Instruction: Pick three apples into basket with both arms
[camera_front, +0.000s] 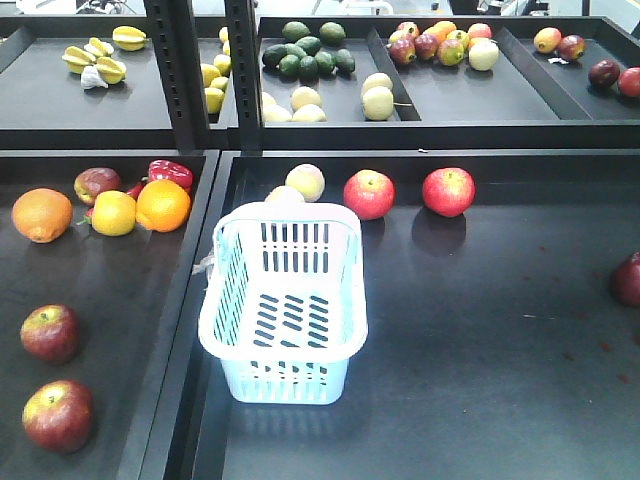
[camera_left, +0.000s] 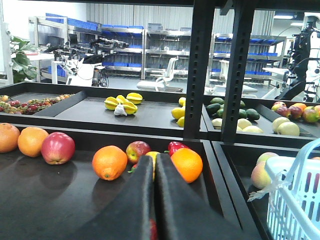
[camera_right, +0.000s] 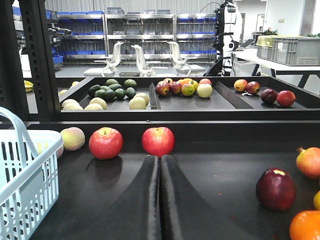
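Note:
The pale blue basket (camera_front: 285, 380) stands empty at the left of the right tray, and shows in both wrist views (camera_left: 295, 200) (camera_right: 30, 175). Two red apples (camera_front: 369, 193) (camera_front: 447, 191) rest against that tray's back wall. Two darker apples (camera_front: 50, 332) (camera_front: 58, 415) lie in the left tray, and a third (camera_front: 96, 183) lies among the oranges. My right gripper (camera_right: 160, 157) is shut and empty, its tips pointing at one apple (camera_right: 158, 141), with another (camera_right: 105, 142) further left. My left gripper (camera_left: 154, 159) is shut, pointing between two oranges (camera_left: 109, 162) (camera_left: 186, 164) toward an apple (camera_left: 137, 150). Neither arm shows in the front view.
A red pepper (camera_front: 170, 173), a lemon (camera_front: 113, 213) and oranges (camera_front: 42, 214) crowd the left tray's back. A pale peach (camera_front: 305, 182) sits behind the basket. A dark red fruit (camera_right: 275, 188) lies right of my right gripper. Black posts (camera_front: 243, 70) and upper fruit trays (camera_front: 450, 100) stand behind.

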